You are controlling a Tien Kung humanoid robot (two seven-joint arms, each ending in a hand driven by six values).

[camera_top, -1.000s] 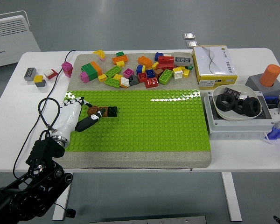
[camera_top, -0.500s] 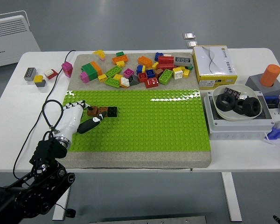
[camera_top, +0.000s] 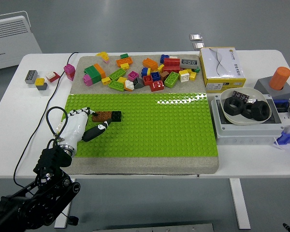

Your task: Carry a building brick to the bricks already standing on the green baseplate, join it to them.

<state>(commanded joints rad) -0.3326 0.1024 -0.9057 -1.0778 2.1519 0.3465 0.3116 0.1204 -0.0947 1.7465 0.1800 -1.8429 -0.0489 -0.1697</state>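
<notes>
One arm in view, the left, entering from the lower left corner. The left hand (camera_top: 79, 126) lies over the left part of the green baseplate (camera_top: 150, 128), white palm cover up, fingers loosely spread and holding nothing; the black thumb (camera_top: 94, 132) points right, just below the joined bricks.

Bricks on the baseplate: two counted, a brown brick (camera_top: 102, 116) and a black brick (camera_top: 116, 115), touching end to end in one row near the baseplate's left edge. The hand's fingertips sit at the brown brick's left end; contact cannot be told.

Loose brick pile (camera_top: 145, 71) on the grey mat behind the baseplate: mixed colours, too crowded for a sure count, more than twenty. Three small bricks (camera_top: 38, 79) lie apart on the tabletop (camera_top: 19, 125) at far left, and one pink brick (camera_top: 69, 71) stands at the mat's left edge.

Right side: one tissue box (camera_top: 221, 68), one white bowl (camera_top: 244, 109) with black rings, one orange cylinder (camera_top: 280, 78) on a grey block.

Compared with the earlier frames: the hand has come down and shifted slightly toward the near right, a fingertip still over the brown brick's left end. The two bricks keep their place. The pile is unchanged.
</notes>
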